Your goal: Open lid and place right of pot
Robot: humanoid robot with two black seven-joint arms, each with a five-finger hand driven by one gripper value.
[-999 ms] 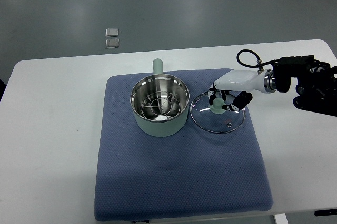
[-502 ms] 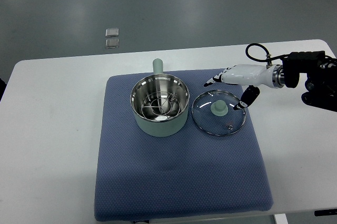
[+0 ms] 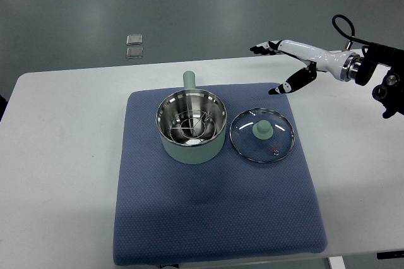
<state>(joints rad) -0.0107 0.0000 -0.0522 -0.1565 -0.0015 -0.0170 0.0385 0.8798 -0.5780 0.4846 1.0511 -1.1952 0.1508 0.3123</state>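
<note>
Lying flat on the blue mat (image 3: 214,218), the glass lid (image 3: 262,135) sits just to the right of the pot (image 3: 191,125), its pale green knob (image 3: 262,130) pointing up and its metal rim close beside the pot's wall; whether the two touch cannot be told. A small vent fitting shows near the lid's front right edge. The pot is uncovered: its steel inside is bare to the camera, and a wire rack (image 3: 189,125) rests in it. Its outer wall is pale green, and a short handle (image 3: 189,79) of the same colour sticks out from the far side, away from the robot.

The mat covers the middle of the white counter (image 3: 63,155), with both pot and lid on its far half and the near half bare.

The right hand (image 3: 284,67) hangs above the far right corner of the mat, well apart from the lid and holding nothing. Its fingers are spread and relaxed: some dark fingertips (image 3: 259,48) reach toward the far edge of the counter while the thumb tip (image 3: 278,90) points down toward the mat. The white forearm (image 3: 315,57) runs back to a black wrist assembly at the picture's right edge.

Beyond the counter, on the grey floor (image 3: 252,4), lie two small square plates (image 3: 134,45) one behind the other.
</note>
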